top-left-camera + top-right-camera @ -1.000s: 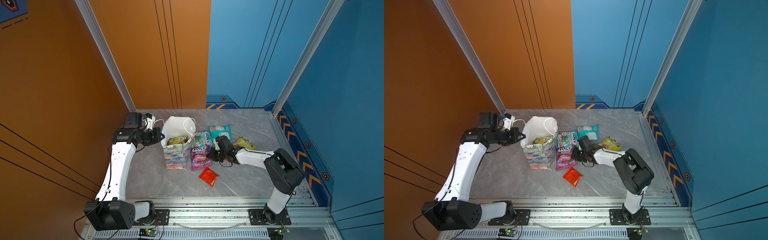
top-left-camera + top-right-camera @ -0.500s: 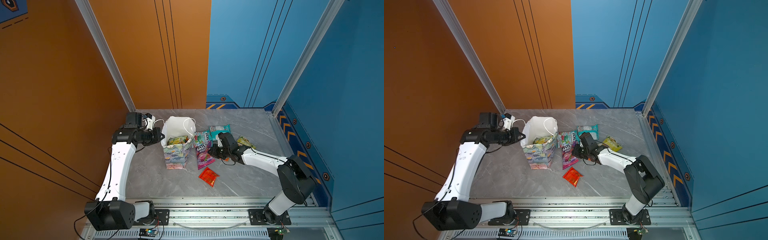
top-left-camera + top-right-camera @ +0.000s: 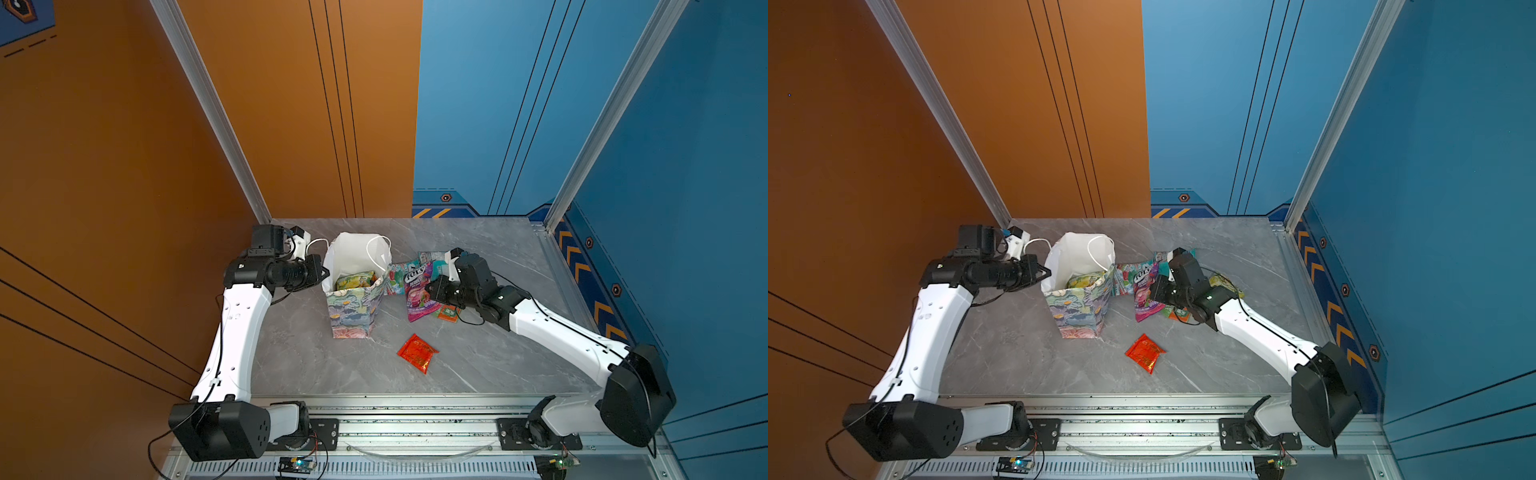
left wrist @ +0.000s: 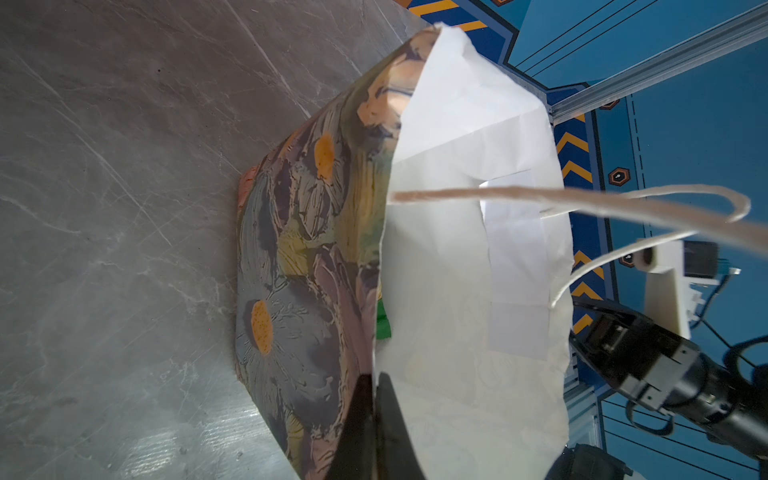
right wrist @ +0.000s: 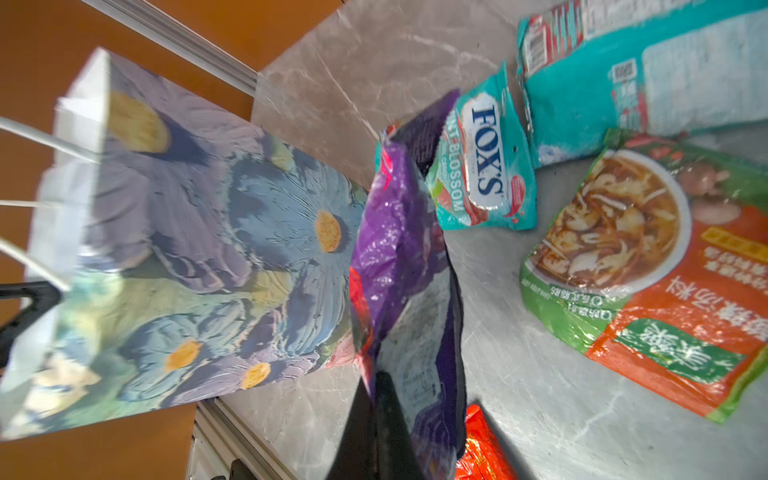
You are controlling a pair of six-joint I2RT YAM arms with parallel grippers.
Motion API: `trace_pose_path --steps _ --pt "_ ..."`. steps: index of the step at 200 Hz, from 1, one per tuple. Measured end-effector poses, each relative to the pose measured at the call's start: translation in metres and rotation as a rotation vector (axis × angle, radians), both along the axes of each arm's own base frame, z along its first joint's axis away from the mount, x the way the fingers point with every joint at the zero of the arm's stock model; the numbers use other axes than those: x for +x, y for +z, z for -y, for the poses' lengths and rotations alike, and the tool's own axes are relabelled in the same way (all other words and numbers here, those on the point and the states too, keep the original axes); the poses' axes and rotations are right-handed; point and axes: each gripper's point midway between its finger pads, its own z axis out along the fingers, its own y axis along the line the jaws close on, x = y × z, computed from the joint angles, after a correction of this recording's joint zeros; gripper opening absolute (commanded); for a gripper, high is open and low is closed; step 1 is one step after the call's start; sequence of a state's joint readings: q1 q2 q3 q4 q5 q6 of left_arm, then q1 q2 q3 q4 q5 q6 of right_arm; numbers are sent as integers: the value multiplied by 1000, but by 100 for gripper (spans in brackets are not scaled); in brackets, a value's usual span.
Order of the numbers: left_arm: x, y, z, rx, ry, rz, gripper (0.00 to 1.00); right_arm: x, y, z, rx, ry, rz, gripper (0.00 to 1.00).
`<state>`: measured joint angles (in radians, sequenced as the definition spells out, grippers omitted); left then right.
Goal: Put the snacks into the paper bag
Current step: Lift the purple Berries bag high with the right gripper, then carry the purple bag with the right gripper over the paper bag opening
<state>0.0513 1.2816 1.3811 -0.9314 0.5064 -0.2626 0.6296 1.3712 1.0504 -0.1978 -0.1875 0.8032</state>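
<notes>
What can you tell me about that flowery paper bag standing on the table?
The paper bag stands upright and open on the grey marbled table. Its outside looks like painted paper, showing blue and purple daisies with orange centres. The inside is plain white and creased. Thin white cord handles loop from the rim. The left gripper is shut on the rim, pinching one wall. A yellow-green packet sits inside.

teal packet (image 5: 482, 166): "FOX'S", "BLOSSOM" | purple packet (image 3: 419, 297): "FOX'S"
</notes>
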Motion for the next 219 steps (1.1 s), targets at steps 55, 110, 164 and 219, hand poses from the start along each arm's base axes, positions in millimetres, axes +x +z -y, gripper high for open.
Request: trace_pose_path --steps 55,110,164,219 --pt "0 0 0 0 0 0 0 2 66 16 -2 -41 150 0" --pt "0 0 0 0 0 0 0 7 116 18 -4 -49 257 0" --pt "0 0 0 0 0 0 0 11 191 -1 29 -21 421 0" --pt "0 0 0 0 0 0 0 13 201 -24 -9 29 455 0"
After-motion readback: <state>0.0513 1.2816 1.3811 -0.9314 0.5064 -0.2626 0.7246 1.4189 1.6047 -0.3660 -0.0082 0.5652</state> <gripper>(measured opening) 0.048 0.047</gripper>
